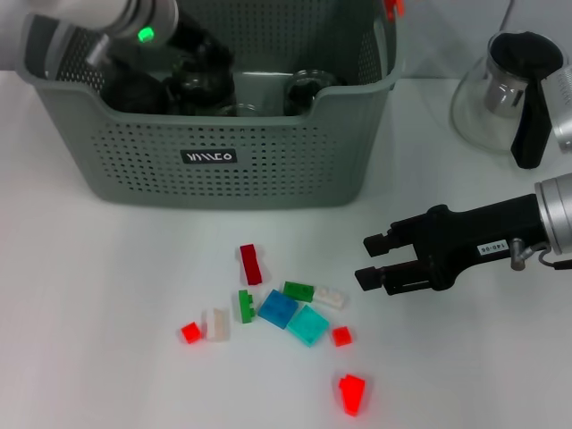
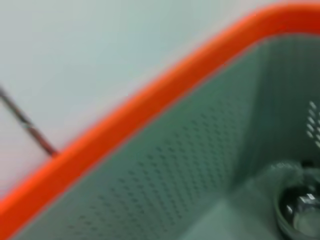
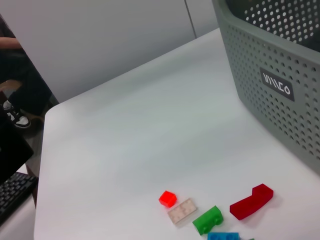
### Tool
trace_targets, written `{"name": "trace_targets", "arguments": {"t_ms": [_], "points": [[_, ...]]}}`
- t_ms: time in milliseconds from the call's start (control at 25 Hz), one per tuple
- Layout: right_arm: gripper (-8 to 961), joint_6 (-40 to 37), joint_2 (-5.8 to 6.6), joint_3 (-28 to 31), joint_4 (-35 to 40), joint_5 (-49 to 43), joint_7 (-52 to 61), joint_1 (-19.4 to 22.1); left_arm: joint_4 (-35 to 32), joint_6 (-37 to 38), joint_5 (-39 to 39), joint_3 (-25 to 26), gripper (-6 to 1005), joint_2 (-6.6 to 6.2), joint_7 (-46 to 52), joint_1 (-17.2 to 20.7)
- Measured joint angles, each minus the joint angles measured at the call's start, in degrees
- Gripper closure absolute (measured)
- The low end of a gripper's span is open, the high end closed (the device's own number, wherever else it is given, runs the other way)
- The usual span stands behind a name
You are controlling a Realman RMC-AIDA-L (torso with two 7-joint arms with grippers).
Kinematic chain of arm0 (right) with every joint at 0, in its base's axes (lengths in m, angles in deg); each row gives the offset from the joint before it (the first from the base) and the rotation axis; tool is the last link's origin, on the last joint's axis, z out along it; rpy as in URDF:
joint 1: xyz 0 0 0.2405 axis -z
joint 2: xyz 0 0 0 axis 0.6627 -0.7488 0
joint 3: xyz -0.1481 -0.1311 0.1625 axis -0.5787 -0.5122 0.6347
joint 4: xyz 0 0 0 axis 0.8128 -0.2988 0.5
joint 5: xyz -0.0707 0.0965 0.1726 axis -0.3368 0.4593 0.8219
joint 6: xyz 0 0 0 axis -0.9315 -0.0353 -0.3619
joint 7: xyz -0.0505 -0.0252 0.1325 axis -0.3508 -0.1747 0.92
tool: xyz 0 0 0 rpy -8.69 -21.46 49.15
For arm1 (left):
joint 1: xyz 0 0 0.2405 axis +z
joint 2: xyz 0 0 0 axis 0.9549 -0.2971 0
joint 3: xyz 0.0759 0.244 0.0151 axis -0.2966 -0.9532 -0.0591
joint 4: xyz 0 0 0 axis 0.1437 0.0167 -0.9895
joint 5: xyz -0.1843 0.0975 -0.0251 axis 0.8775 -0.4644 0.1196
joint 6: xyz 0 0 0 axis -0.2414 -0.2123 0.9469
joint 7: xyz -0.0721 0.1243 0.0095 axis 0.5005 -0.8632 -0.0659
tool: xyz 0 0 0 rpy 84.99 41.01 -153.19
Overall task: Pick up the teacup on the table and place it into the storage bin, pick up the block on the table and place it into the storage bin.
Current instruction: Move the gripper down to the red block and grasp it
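The white bench (image 1: 107, 375) carries a loose cluster of small plastic blocks (image 1: 268, 308) in front of the storage bin (image 1: 223, 152): a dark red curved piece, green, blue, teal, clear and bright red pieces, lying close together, some touching. A glass teapot (image 1: 500, 94) with a black handle stands to the right of the bin, apart from it. The bin is grey-green perforated plastic with an orange rim clip and a black label. Inside it, glassware, apparently a teacup (image 1: 308, 89), rests against the right wall. The left gripper (image 1: 192, 71) reaches down into the bin's left half; its finger state cannot be told. The right gripper (image 1: 371, 261) hovers over the bench just right of the blocks, fingers open and empty.
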Motion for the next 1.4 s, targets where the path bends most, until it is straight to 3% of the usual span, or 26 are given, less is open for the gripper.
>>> {"name": "trace_targets", "arguments": {"t_ms": [200,400,600,720,800,880,1080,1400], "points": [[347,0.0,0.34,0.0,0.0,0.0,-0.2,0.0,-11.4,7.6,0.0,0.0,448,0.04,2.9,2.6],[347,-0.1,0.51,0.1,0.1,0.0,-0.6,0.1,-26.3,20.7,3.6,0.7,337,0.08,4.1,6.0],[346,-0.5,0.86,0.1,0.5,0.2,-0.8,0.1,-38.6,38.8,19.1,0.9,204,0.06,0.9,11.8],[346,-1.2,1.12,0.1,0.6,0.3,-1.3,0.1,-41.9,47.7,29.7,1.1,149,0.07,-3.5,15.6],[346,-1.6,1.33,0.1,0.6,0.4,-1.7,0.1,-42.3,50.1,32.7,1.3,151,0.08,-5.1,16.8],[346,-2.0,1.63,0.1,0.7,0.4,-2.0,0.1,-41.5,58.2,40.8,2.9,153,0.72,-12.1,20.9],[347,-2.9,2.18,0.1,0.7,0.3,-2.2,0.1,-36.0,65.5,46.7,7.7,153,1.82,-22.7,24.8],[347,-3.8,2.54,-1.0,1.1,-1.1,-2.0,-1.3,-22.6,68.4,48.7,11.1,153,1.47,-37.5,29.5]]}}
